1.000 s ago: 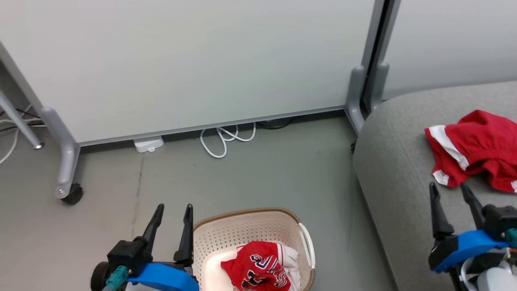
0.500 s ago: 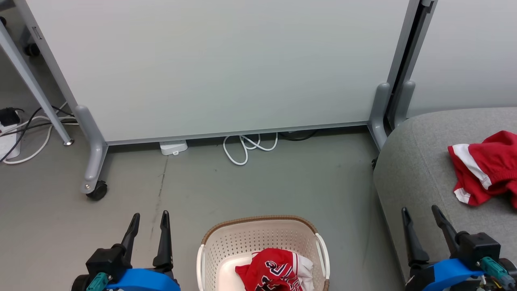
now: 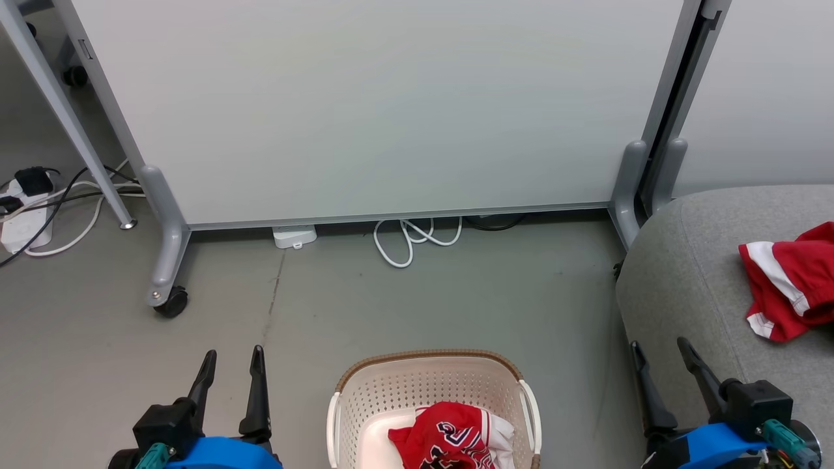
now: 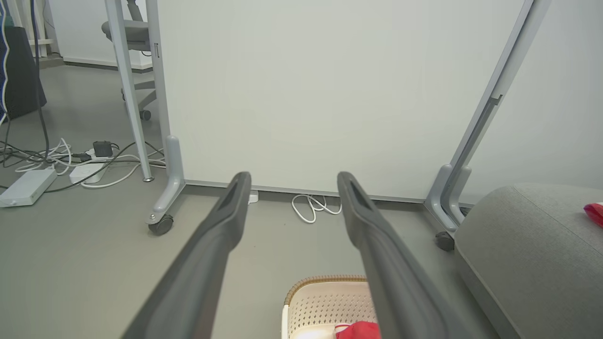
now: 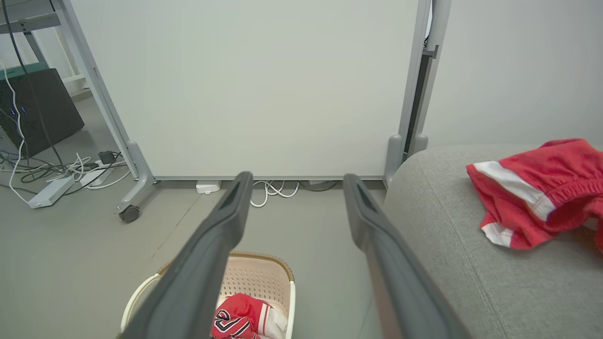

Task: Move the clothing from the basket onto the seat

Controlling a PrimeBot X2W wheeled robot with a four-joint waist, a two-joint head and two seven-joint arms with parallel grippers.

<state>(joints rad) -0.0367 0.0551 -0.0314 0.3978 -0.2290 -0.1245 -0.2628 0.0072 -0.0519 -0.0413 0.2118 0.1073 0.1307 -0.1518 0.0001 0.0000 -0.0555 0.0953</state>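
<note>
Bright even light, soft shadows, wide-angle wrist distortion

A pale partition panel (image 3: 365,111) in a grey frame stands on a castor (image 3: 172,303) over a smooth grey floor (image 3: 423,306), with a looped white cable (image 3: 414,236) at its base and a white power strip (image 3: 19,225) among tangled leads at the left.

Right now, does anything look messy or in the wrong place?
Nothing is broken or spilled. The red jersey lies crumpled in the basket, not on the seat, where the red shorts sit in a rumpled heap. A white cable lies in loose loops on the floor.
</note>
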